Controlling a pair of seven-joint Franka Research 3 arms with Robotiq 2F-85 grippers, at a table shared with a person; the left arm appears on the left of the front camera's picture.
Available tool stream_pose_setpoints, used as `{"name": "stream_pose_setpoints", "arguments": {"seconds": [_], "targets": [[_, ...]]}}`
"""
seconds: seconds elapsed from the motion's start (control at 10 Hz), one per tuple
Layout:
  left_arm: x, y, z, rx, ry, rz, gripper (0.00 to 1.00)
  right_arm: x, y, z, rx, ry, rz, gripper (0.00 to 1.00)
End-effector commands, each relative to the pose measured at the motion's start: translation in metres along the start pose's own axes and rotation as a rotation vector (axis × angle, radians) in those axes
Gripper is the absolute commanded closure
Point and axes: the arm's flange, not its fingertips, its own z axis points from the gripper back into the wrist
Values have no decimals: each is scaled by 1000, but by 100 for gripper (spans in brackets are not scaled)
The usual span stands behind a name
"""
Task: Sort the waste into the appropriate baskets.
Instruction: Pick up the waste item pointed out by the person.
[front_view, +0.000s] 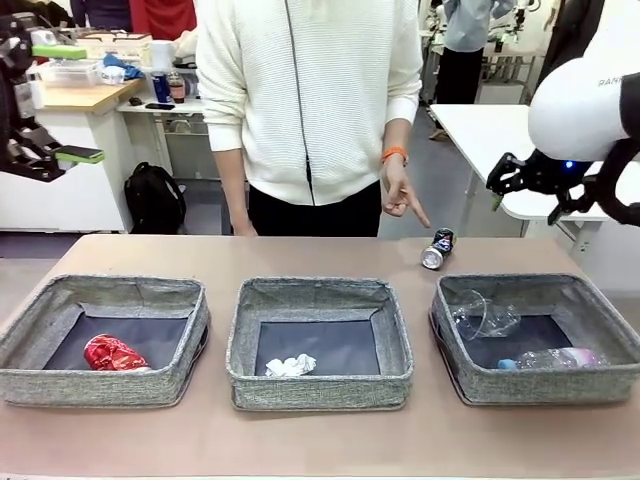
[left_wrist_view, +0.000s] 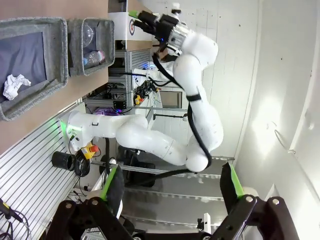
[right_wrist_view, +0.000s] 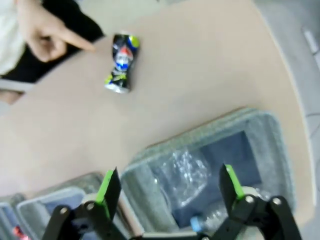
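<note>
A dark blue-black can (front_view: 438, 248) (right_wrist_view: 120, 62) lies on the table behind the right basket (front_view: 540, 386) (right_wrist_view: 260, 120), and the person's hand (front_view: 403, 195) (right_wrist_view: 47, 37) points a finger at it. That basket holds a clear plastic cup (front_view: 483, 315) (right_wrist_view: 187, 172) and a clear bottle (front_view: 545, 358). A crushed red can (front_view: 113, 353) lies in the left basket (front_view: 100, 386). The middle basket (front_view: 320, 391) (left_wrist_view: 55, 65) holds a white paper ball (front_view: 290, 366) (left_wrist_view: 15, 85). My right gripper (front_view: 505, 188) (right_wrist_view: 168, 186) hangs open and empty, high above the right basket. My left gripper (front_view: 65, 102) (left_wrist_view: 170, 182) is open, raised off the table's far left.
The person in a white top stands at the far edge, centre. A white table (front_view: 480, 130) stands behind at the right, and a bench with clutter (front_view: 90, 95) at the back left. Bare tabletop (front_view: 300, 255) runs behind and in front of the baskets.
</note>
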Motion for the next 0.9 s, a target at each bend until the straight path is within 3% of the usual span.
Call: {"name": "stream_pose_setpoints", "arguments": {"seconds": [0.0, 0.2, 0.6, 0.8], "targets": [[-1, -6, 0, -19, 3, 9, 0, 44, 21, -29, -5, 104, -54, 0], [-1, -6, 0, -19, 3, 9, 0, 61, 31, -83, -8, 141, -84, 0], [-1, -6, 0, -19, 3, 9, 0, 68, 49, -144, 40, 190, -83, 0], [-1, -6, 0, -19, 3, 9, 0, 73, 55, -174, 86, 153, -114, 0]]}}
